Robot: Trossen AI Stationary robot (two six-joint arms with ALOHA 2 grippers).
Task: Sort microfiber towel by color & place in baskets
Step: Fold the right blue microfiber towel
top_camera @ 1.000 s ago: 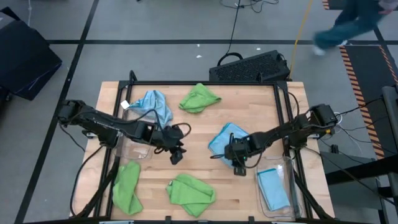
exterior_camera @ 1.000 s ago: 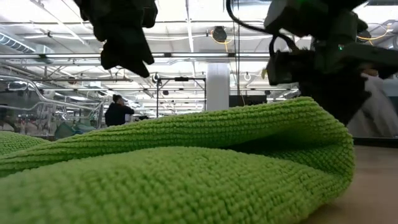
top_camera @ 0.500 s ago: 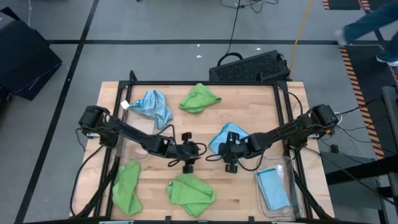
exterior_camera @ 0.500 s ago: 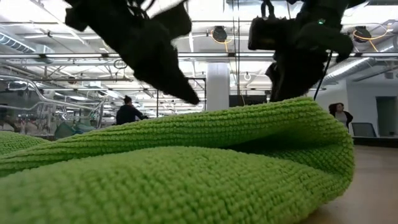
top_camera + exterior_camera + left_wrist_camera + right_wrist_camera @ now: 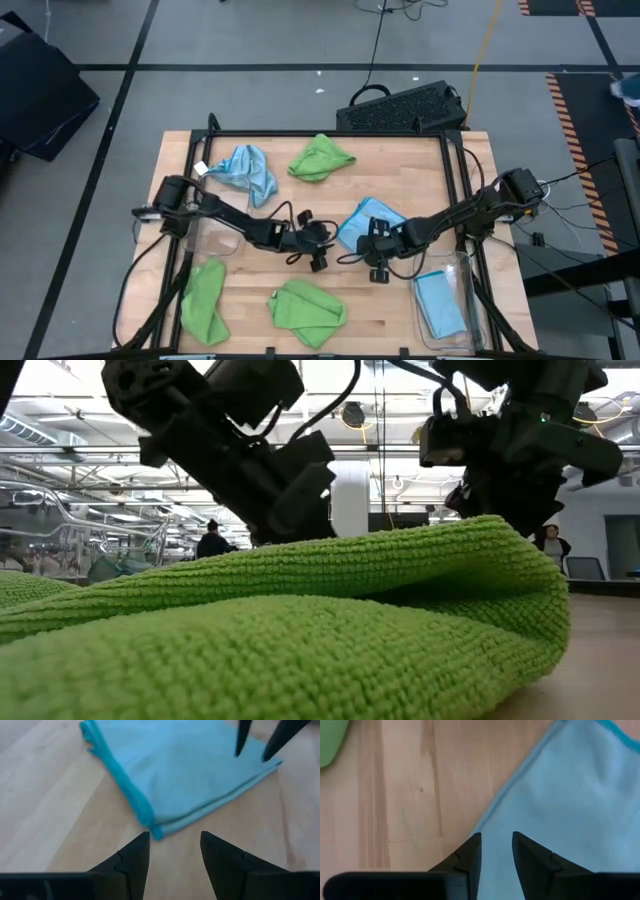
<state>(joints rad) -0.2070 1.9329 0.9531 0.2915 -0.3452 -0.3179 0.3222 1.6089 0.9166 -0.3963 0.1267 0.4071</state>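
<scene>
- High view: both arms converge on the flat, folded light blue microfiber towel (image 5: 362, 222) at desk centre; the left gripper (image 5: 318, 258) sits just beside it at 8 o'clock, the right gripper (image 5: 377, 270) at its 6 o'clock edge.
- Left wrist view: the left fingers (image 5: 135, 855) stand apart with nothing between them, the towel's folded hem corner just ahead of the gap.
- Right wrist view: the right fingers (image 5: 470, 854) are narrowly parted over the towel's edge; I cannot tell whether they pinch cloth.
- The towel's long axis runs roughly 1 to 7 o'clock; the right arm looks nearer.
- The clear plastic basket (image 5: 462, 296) holding a folded blue towel lies at 4 o'clock, with bare wood between.
- Lime green towels (image 5: 305, 305) lie near 7 o'clock.
</scene>
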